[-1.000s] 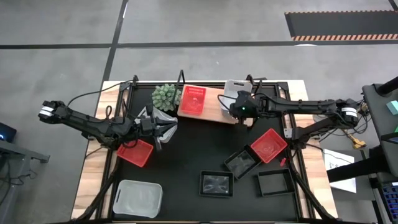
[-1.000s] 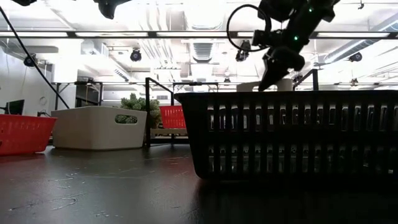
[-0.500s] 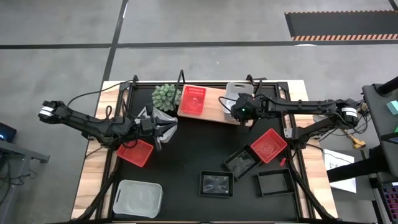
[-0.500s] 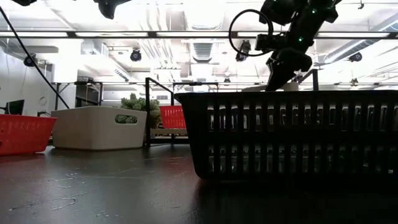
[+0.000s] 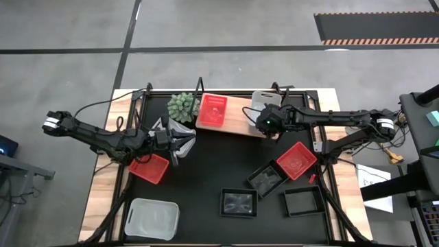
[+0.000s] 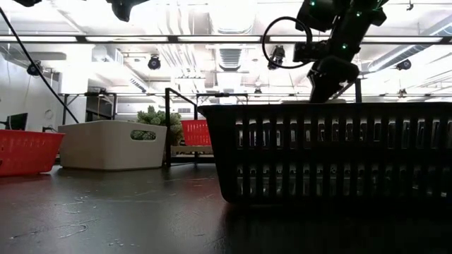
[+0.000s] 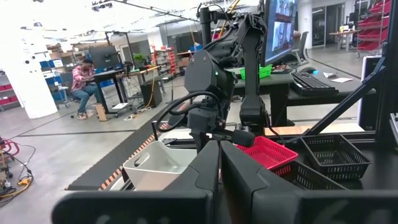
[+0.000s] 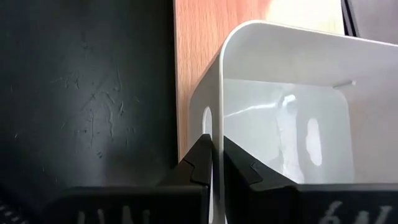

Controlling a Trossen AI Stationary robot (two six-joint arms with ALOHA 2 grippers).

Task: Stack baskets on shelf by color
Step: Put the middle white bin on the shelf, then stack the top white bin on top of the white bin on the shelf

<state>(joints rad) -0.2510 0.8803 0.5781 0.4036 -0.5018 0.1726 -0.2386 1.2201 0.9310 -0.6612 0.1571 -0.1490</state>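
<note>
The right pincer (image 5: 263, 121) is clamped on the near wall of a white basket (image 5: 261, 101), fingers either side of the thin rim; this basket is smooth, glossy and milky, with an oval slot in each end wall, and it sits over the 3 o'clock end of the wooden shelf (image 5: 234, 118), whose pale grain shows just beside its rounded corner. One red basket (image 5: 212, 110) with a perforated floor rests on the shelf's 9 o'clock half, next to the green plant (image 5: 182, 106) at roughly 11 o'clock on the worktop (image 5: 206, 178). Counted from above: three red, three white, three black, though a nested one could be missed. The other reds lie at 8 o'clock (image 5: 149, 167) and 4 o'clock (image 5: 296, 159); a second white basket (image 5: 151, 218) sits at 7 o'clock by the mat's edge; the black ones (image 5: 237, 203) cluster from 6 to 4 o'clock. The middle of the mat is bare. The left pincer (image 5: 180, 143) hangs fully closed, holding nothing, at 9 o'clock.
</note>
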